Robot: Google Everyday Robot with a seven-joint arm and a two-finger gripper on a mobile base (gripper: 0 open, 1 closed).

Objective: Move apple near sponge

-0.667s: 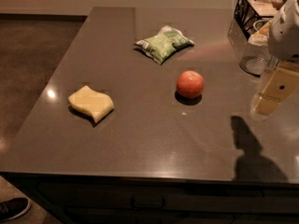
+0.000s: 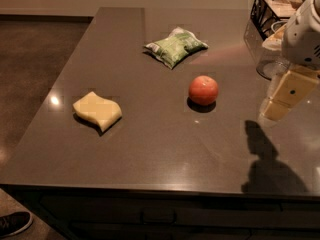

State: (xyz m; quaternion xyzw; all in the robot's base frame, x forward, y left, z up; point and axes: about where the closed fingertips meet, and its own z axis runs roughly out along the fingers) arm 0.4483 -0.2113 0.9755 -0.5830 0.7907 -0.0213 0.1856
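Note:
The apple [image 2: 203, 90], round and red-orange, sits on the grey-brown counter [image 2: 165, 149] right of centre. The sponge [image 2: 97, 110], flat and pale yellow with wavy edges, lies on the counter's left side, well apart from the apple. My gripper [image 2: 278, 109] hangs above the counter at the right edge of the view, to the right of the apple and not touching it. It holds nothing that I can see. Its shadow falls on the counter below it.
A crinkled green-and-white snack bag [image 2: 175, 46] lies behind the apple. A black wire basket [image 2: 272, 9] and a clear glass container [image 2: 265, 54] stand at the back right. The counter's left edge drops to a dark floor, where a shoe [image 2: 15, 223] shows.
The gripper has shifted slightly downward and left, toward the apple. The apple, sponge and bag have not moved.

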